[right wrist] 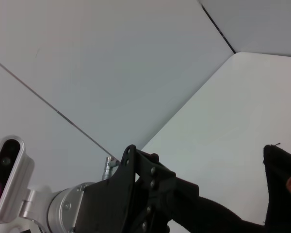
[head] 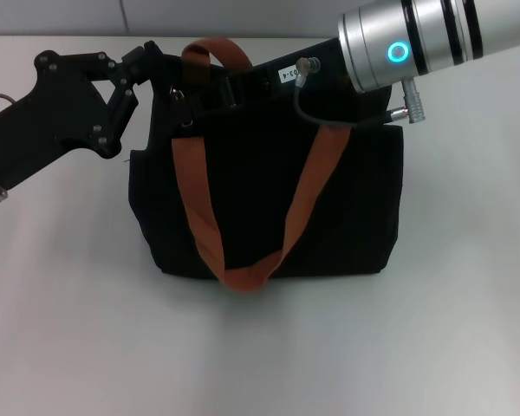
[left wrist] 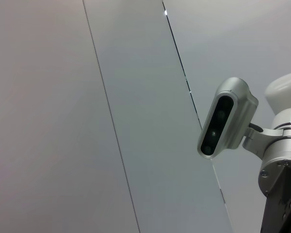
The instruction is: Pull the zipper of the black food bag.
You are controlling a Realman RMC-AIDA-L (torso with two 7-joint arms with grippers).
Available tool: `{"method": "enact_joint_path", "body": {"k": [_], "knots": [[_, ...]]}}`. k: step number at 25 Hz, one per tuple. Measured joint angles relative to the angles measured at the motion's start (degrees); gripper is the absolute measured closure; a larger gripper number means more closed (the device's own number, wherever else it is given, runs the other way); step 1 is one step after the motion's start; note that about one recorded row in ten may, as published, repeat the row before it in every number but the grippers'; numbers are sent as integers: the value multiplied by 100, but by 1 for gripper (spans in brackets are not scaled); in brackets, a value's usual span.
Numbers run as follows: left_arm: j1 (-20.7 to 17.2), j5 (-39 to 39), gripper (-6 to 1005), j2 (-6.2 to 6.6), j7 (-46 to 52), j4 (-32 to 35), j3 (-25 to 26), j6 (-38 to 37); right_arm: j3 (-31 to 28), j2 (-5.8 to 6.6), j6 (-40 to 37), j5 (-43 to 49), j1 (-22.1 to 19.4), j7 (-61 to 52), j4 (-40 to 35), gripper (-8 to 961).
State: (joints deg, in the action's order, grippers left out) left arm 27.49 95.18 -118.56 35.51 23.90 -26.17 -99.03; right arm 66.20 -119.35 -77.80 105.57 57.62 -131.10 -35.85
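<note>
Clearly the left gripper sits at the upper left of the head frame, its black linkage reaching rightward so that the fingertips meet the upper left corner of the black food bag. Those fingers are closed on the bag's edge, though their tips merge with the dark fabric. Just right of them, by a small buckle near the brown strap, lies the spot where the zipper ought to be, though the silver tab itself cannot be made out. The zip track's long axis, judging by the bag's top edge, runs left to right across the upper frame. Further right, the right arm comes in from the upper right corner over the bag's top; its black gripper reaches left in front of the bag to near the brown strap. The right gripper looks nearer the zipper's likely end.
</note>
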Motion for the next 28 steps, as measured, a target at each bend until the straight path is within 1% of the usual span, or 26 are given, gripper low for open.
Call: {"method": "enact_joint_path", "body": {"k": [6,13,18,26,28], "knots": [[-11,1,989,0,0,0,26,-17,-1,4,-35,58,-14,-132,-86,934],[-26,-63,989,-1,0,0,42,-34,54,7,-52,290,-217,-556,-557,955],[-44,-177,989,7,0,4,49,-30,174,11,-90,427,-416,-838,-924,955],[-42,-192,990,6,0,1,50,-5,174,9,-116,682,-512,-1099,-1132,956],[-42,-199,990,8,0,0,51,0,175,8,-125,771,-626,-1221,-1326,956]]}}
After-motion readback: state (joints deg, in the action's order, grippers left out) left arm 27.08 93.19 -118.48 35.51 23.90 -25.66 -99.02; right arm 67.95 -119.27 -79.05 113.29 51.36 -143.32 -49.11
